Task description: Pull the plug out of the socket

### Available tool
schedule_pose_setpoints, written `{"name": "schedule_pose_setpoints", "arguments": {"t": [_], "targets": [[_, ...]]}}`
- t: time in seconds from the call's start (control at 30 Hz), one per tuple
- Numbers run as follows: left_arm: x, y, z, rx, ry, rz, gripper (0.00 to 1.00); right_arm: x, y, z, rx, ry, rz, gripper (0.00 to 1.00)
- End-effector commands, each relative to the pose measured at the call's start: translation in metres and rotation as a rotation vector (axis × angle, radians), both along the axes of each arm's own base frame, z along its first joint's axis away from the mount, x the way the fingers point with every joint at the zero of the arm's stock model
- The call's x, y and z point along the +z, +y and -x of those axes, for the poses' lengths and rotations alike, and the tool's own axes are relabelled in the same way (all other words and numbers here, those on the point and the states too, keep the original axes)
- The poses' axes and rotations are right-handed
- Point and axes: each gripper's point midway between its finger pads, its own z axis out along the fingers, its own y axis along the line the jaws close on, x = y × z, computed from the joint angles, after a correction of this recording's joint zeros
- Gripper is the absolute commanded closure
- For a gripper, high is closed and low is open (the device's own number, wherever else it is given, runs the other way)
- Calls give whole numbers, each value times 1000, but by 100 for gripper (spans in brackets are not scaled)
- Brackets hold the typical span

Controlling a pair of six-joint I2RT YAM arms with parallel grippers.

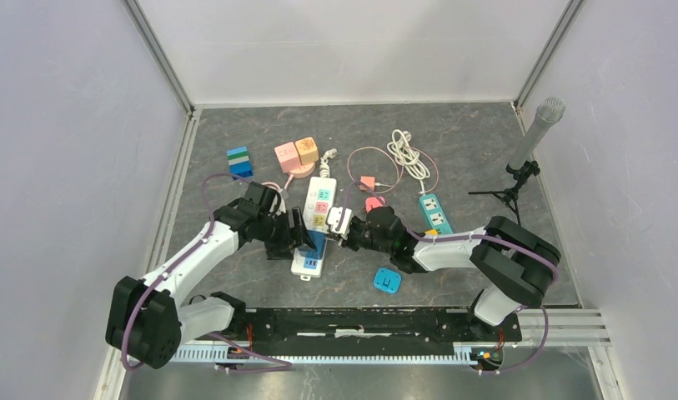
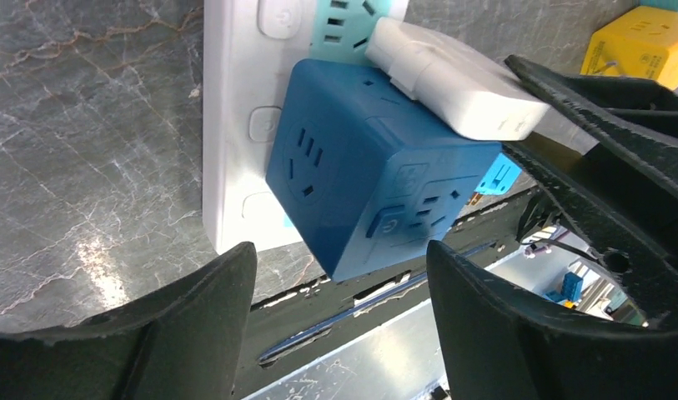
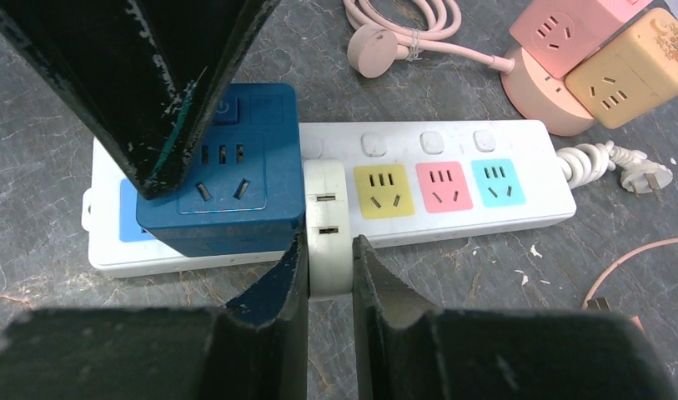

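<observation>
White plug [image 3: 328, 225] seated in the side of the blue cube adapter [image 3: 227, 200] on the power strip, by the yellow outlet [image 3: 384, 190], clamped by the right fingers [image 3: 394, 325]. Left fingers [image 2: 193, 325] stand wide, straddling the blue cube adapter.

The table [image 1: 485, 137] is dark grey marble with pale and rusty veins. The strip [image 3: 519, 221] is white, with a yellow socket [image 3: 384, 190], a pink socket [image 3: 443, 185] and a teal socket [image 3: 498, 182]. The big cube [image 3: 243, 196] is navy and the plug [image 3: 327, 225] off-white. Around them I see a pink cube [image 3: 569, 29], a tan cube [image 3: 623, 79], a pink cable [image 3: 374, 52], a teal strip [image 1: 435, 214], a sky-blue cube [image 1: 388, 280], and a block [image 1: 239, 162] banded blue, green and white.
</observation>
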Motion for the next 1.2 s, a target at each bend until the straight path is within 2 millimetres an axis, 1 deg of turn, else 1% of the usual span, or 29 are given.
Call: {"name": "schedule_pose_setpoints", "arguments": {"t": [0.0, 0.1, 0.2, 0.23, 0.27, 0.3, 0.33, 0.4, 0.47, 0.6, 0.7, 0.8, 0.87, 0.93, 1.0, 1.03, 1.07, 1.17], "targets": [[27, -13, -30, 44, -108, 63, 18, -3, -15, -14, -64, -67, 47, 100], [29, -21, -40, 85, -115, 104, 17, -6, -15, -11, -49, -61, 46, 100], [18, -17, -43, 115, -85, 70, 22, -7, -14, -11, -49, -54, 46, 100], [9, -11, -38, 131, -52, 29, 24, -7, -14, -11, -49, -50, 47, 100], [-1, -4, -32, 152, -4, -20, 28, -7, -14, -11, -52, -44, 47, 100], [-11, 1, -20, 153, 60, -50, 31, -8, -14, -11, -63, -31, 45, 100], [-16, 2, -7, 125, 105, -55, 32, -8, -15, -13, -80, -16, 40, 100], [-25, 10, 12, 105, 153, -86, 37, -13, -15, -11, -91, 16, 37, 100], [-32, 17, 23, 112, 161, -102, 38, -17, -17, -10, -99, 30, 43, 100], [-48, 26, 41, 118, 230, -147, 39, -26, -27, -19, -157, 7, 94, 100], [-54, 29, 43, 113, 270, -188, 40, -31, -33, -33, -199, -18, 149, 100], [-58, 31, 44, 101, 293, -212, 40, -32, -39, -48, -259, 49, 129, 100], [-61, 32, 47, 104, 312, -225, 41, -31, -34, -45, -207, 143, 60, 100], [-65, 32, 50, 102, 334, -236, 42, -26, -23, -33, -139, 216, -28, 100], [-67, 33, 51, 99, 347, -243, 43, -25, -19, -29, -136, 246, -57, 100], [-67, 32, 51, 99, 350, -244, 43, -25, -18, -28, -137, 234, -52, 100], [-68, 33, 52, 99, 354, -246, 43, -27, -20, -29, -147, 186, -16, 100], [-69, 33, 53, 93, 361, -248, 44, -24, -32, -37, -193, 11, 71, 100]]}}
